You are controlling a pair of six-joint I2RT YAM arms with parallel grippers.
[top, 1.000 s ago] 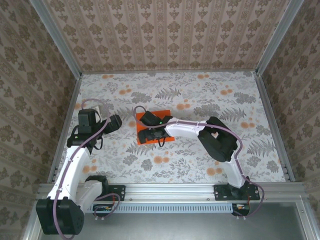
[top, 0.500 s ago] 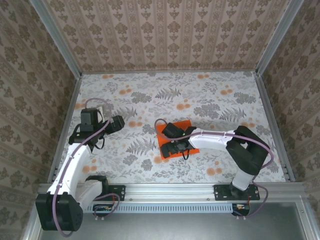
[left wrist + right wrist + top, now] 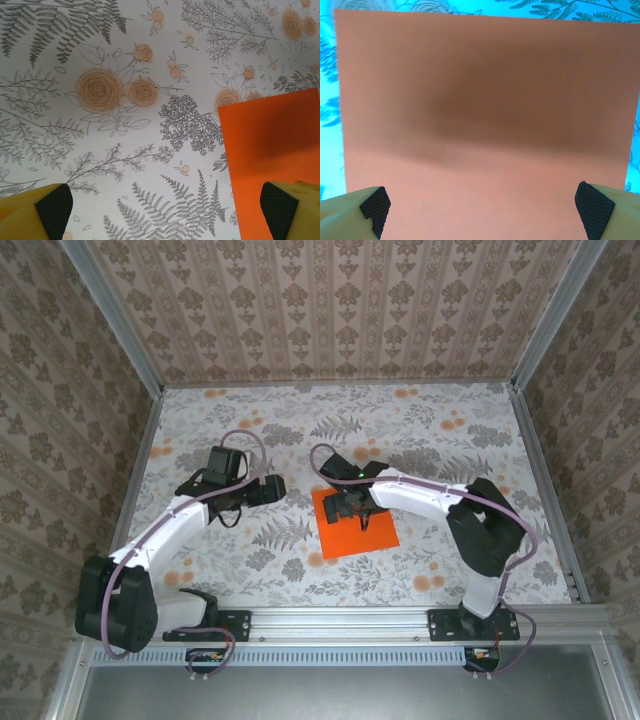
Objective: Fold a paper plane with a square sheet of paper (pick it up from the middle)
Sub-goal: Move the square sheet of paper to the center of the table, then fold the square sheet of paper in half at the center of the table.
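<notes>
The square sheet of paper (image 3: 362, 536) is bright orange and lies flat and uncreased on the flowered table, just right of centre. My right gripper (image 3: 351, 508) hovers over the sheet's far part, pointing down. In the right wrist view the sheet (image 3: 485, 100) spreads beneath the right gripper (image 3: 482, 210), whose jaws stand wide open with nothing between them. My left gripper (image 3: 270, 490) is left of the sheet, apart from it. In the left wrist view the left gripper (image 3: 167, 210) is open above bare tablecloth, and the sheet's left edge (image 3: 272, 150) reaches under its right fingertip (image 3: 280, 210).
The flowered tablecloth (image 3: 420, 430) is boxed in by patterned walls on three sides with metal posts at the corners. A metal rail (image 3: 340, 620) carrying both arm bases runs along the near edge. The right arm's elbow (image 3: 490, 530) stands right of the sheet.
The sheet has slid right and nearer under the right gripper, which has since moved back toward its far edge. The left arm has swung right, closer to the sheet.
</notes>
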